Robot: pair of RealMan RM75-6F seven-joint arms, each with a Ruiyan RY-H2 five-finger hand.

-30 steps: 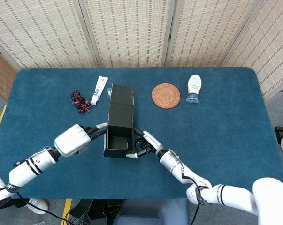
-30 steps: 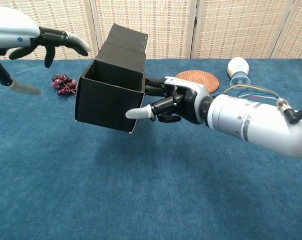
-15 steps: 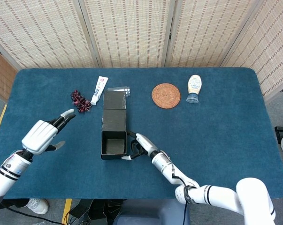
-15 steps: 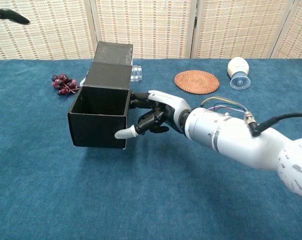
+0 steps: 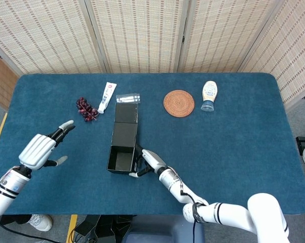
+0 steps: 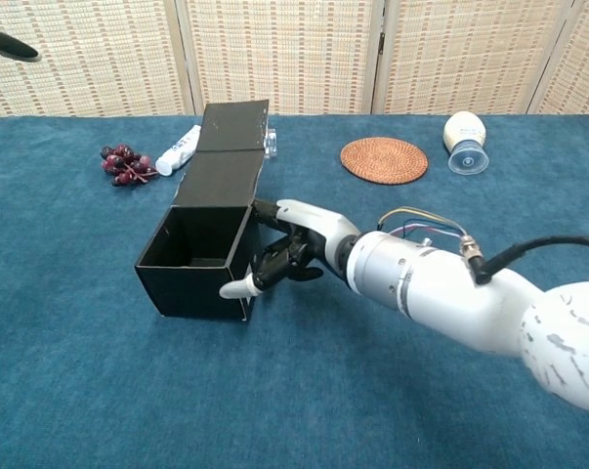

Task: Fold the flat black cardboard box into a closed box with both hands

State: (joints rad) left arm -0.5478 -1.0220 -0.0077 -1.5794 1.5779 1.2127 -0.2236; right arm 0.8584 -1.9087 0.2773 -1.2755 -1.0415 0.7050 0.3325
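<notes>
The black cardboard box [image 6: 201,249] lies on the blue surface [image 6: 294,391], open end near, lid flap [image 6: 232,127] up. It looks light and bendy, so hold its side walls. The right robot hand [image 6: 284,256] grips one wall. The left robot hand [image 5: 41,149] is spread, holding nothing.

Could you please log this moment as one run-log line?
black cardboard box: on table, end open | right hand: touching its side | left hand: open, apart
</notes>
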